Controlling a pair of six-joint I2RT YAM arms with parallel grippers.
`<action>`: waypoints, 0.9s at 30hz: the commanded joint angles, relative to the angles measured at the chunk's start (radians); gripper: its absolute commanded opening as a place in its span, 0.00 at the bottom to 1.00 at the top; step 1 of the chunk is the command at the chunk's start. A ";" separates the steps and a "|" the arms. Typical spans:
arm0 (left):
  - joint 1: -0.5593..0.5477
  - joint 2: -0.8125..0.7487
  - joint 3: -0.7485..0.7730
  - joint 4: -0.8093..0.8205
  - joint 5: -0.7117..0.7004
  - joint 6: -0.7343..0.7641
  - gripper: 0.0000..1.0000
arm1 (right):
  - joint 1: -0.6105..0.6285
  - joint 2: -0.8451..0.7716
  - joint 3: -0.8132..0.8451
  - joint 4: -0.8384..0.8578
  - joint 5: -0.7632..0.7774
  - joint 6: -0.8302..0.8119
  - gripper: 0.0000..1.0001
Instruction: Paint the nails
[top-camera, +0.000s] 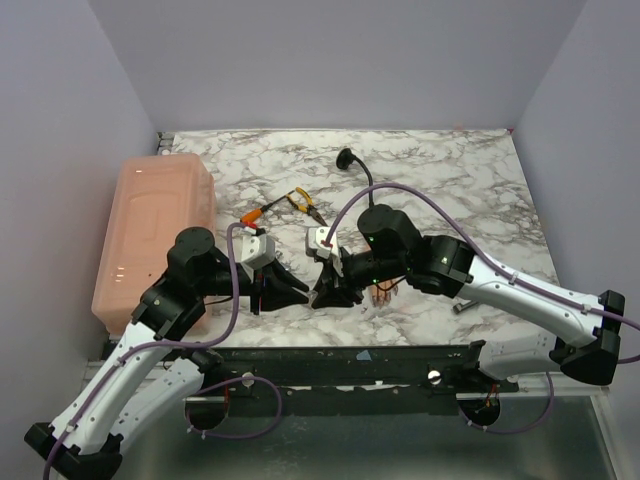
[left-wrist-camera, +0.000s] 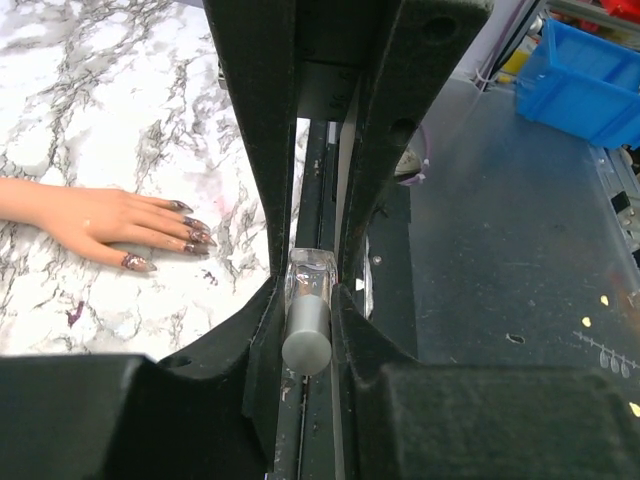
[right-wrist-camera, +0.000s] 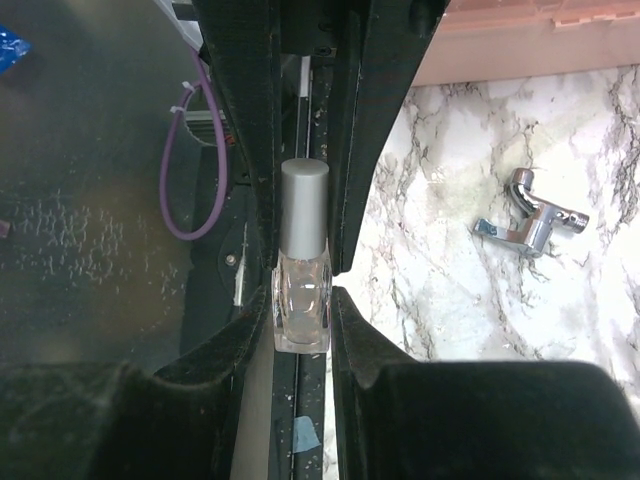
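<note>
A small clear nail polish bottle (right-wrist-camera: 302, 312) with a silver cap (right-wrist-camera: 303, 207) is held between both grippers over the table's near edge. My right gripper (right-wrist-camera: 302, 290) is shut on the glass body. My left gripper (left-wrist-camera: 306, 305) is shut on the silver cap (left-wrist-camera: 306, 338). In the top view the left gripper (top-camera: 293, 290) and the right gripper (top-camera: 326, 292) meet tip to tip. The flesh-coloured mannequin hand (left-wrist-camera: 85, 215) lies flat on the marble with dark nails (left-wrist-camera: 192, 228). In the top view it (top-camera: 383, 292) is mostly hidden under the right arm.
A pink lidded bin (top-camera: 150, 235) stands at the left. Yellow-handled pliers (top-camera: 301, 203), an orange-handled tool (top-camera: 254, 213) and a black gooseneck stand (top-camera: 348, 159) lie behind the grippers. A metal tap (right-wrist-camera: 530, 215) lies near the right arm. A blue bin (left-wrist-camera: 590, 80) sits off the table.
</note>
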 joint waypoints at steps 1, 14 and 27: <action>-0.008 0.000 -0.001 -0.017 0.011 -0.002 0.00 | 0.005 -0.007 0.016 0.071 0.025 -0.008 0.00; -0.012 0.077 0.108 -0.065 -0.420 -0.420 0.00 | 0.005 0.003 -0.068 0.262 0.371 0.039 0.00; -0.011 0.138 0.163 -0.139 -0.628 -0.582 0.06 | 0.005 0.044 -0.098 0.370 0.483 0.030 0.00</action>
